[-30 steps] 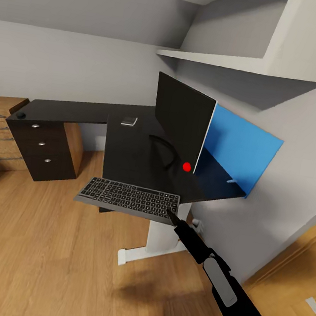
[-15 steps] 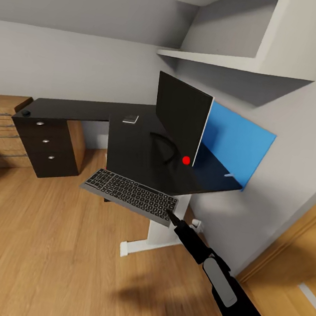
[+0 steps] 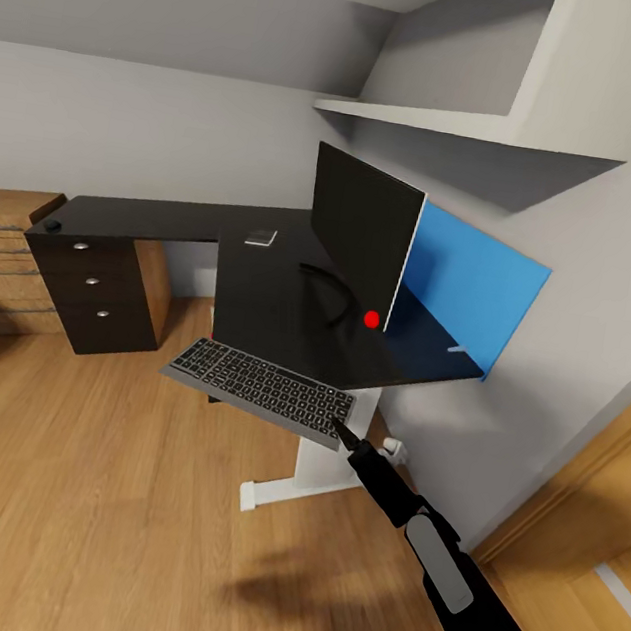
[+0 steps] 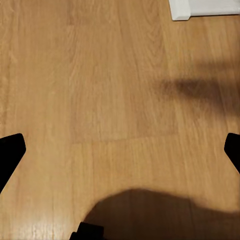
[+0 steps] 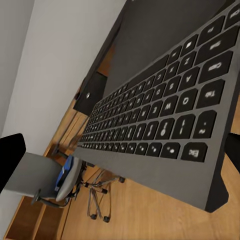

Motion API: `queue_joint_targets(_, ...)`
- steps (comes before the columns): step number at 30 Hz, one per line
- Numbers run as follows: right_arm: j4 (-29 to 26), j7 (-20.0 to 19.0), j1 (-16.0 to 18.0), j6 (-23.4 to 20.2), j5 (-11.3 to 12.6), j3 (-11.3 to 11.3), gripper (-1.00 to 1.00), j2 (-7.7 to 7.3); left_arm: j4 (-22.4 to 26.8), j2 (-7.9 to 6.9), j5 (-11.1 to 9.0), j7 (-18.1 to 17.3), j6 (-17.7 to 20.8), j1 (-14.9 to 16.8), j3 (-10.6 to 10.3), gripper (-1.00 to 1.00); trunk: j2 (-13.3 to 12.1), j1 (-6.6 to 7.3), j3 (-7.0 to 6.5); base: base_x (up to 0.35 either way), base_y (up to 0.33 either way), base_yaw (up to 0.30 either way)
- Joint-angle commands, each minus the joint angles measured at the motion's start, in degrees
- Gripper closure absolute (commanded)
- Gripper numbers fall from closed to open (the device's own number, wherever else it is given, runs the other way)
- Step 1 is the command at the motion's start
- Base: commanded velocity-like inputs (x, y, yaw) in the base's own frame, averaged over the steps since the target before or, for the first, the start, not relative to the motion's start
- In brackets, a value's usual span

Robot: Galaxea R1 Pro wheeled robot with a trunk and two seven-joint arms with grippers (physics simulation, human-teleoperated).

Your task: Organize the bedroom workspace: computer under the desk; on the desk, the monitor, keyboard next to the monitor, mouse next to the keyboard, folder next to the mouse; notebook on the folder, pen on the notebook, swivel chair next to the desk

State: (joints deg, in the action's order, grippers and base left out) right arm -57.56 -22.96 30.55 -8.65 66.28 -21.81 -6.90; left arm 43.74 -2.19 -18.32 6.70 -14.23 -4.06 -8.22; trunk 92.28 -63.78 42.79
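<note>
One relation governs your next move: the keyboard [image 3: 261, 389] hangs in the air at the centre of the head view, just in front of and a little lower than the near edge of the bench [image 3: 259, 287], and it has to go up and over that edge. Your right gripper [image 3: 342, 431] has its jaws pinching the keyboard's lower right corner, so the board's whole length runs away from the jaws toward the left of the frame, roughly along the bench's front edge and tilted slightly down to the right. In the right wrist view the keyboard [image 5: 165, 125] stretches away from the jaws, with the swivel chair [image 5: 55, 177] at lower left and something blue on its seat, probably the folder. The monitor [image 3: 361, 236] stands at an angle at the right of the bench, a red dot near its lower corner, and bare dark surface lies to its left. I judge you need to lift before pushing forward, since the far end could catch the bench edge. Your left gripper [image 4: 120, 150] shows its jaws spread wide over bare floor [image 4: 100, 75], holding nothing, so the right arm is the one to use.
</note>
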Motion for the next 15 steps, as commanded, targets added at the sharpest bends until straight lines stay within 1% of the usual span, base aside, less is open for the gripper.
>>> queue_joint_targets(1,0.0,-0.1,0.0,-0.2,0.6,-0.1,-1.0,-0.05,0.1,-0.1,-0.4,0.5,-0.2,0.0,-0.4,-1.0,0.0,0.0,0.04,0.0,0.0,0.0)
queue_joint_targets(5,0.1,-0.1,0.0,-0.2,0.6,-0.1,-1.0,-0.05,0.1,-0.11,-0.5,0.5,-0.2,0.0,-0.3,-1.0,0.0,0.0,0.04,0.0,0.0,0.0)
queue_joint_targets(8,0.1,-0.1,0.0,-0.1,0.6,-0.1,-1.0,-0.05,0.1,-0.1,-0.5,0.5,-0.2,0.0,-0.3,-1.0,0.0,0.0,0.04,-0.077,0.0,0.0)
queue_joint_targets(15,1.3,-0.1,0.0,0.5,0.5,-0.3,-1.0,-0.05,0.1,-0.15,-0.5,0.5,-0.2,0.0,-0.4,-1.0,0.0,0.0,0.04,-0.266,0.0,0.0)
